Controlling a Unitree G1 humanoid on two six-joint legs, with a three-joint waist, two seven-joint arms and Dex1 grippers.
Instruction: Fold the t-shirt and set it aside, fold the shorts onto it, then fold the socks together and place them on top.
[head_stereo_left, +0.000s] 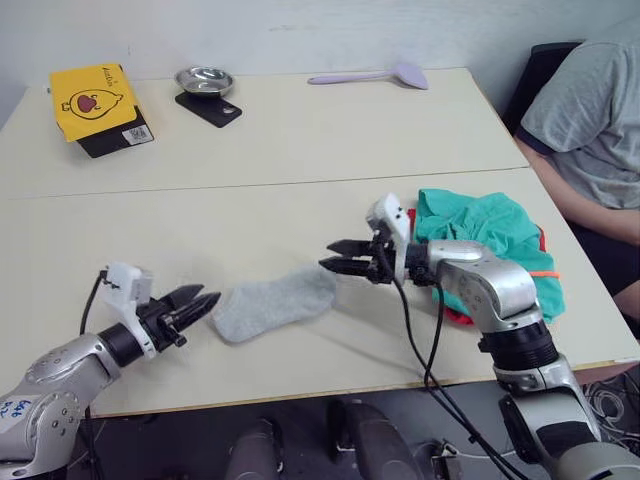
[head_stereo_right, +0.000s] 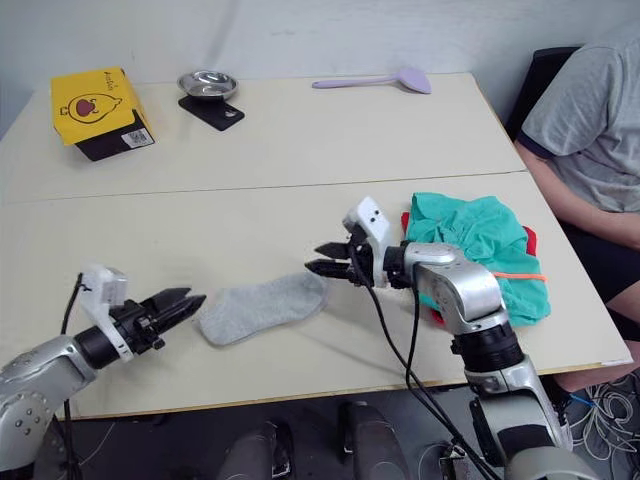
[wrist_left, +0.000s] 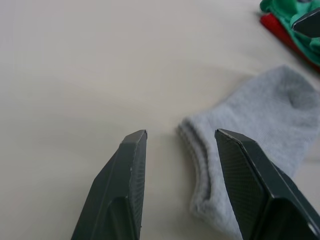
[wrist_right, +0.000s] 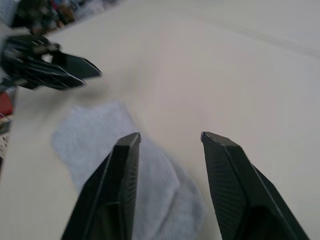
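The light grey socks (head_stereo_left: 274, 303) lie flat near the table's front edge, looking like a single stacked piece. My left gripper (head_stereo_left: 203, 304) is open just left of the cuff end, and the cuff (wrist_left: 200, 150) sits ahead of its fingertips. At the toe end, my right gripper (head_stereo_left: 333, 254) hovers open, empty. The teal-green shorts (head_stereo_left: 490, 240) rest folded on the red t-shirt (head_stereo_left: 455, 314), of which only edges show, at the table's right behind my right arm.
A person in a grey shirt (head_stereo_left: 590, 110) sits at the right edge. At the back of the table are a yellow box (head_stereo_left: 95, 102), a metal bowl on a black scale (head_stereo_left: 205, 85) and a lilac spatula (head_stereo_left: 372, 75). The table seam (head_stereo_left: 250, 185) runs across the middle.
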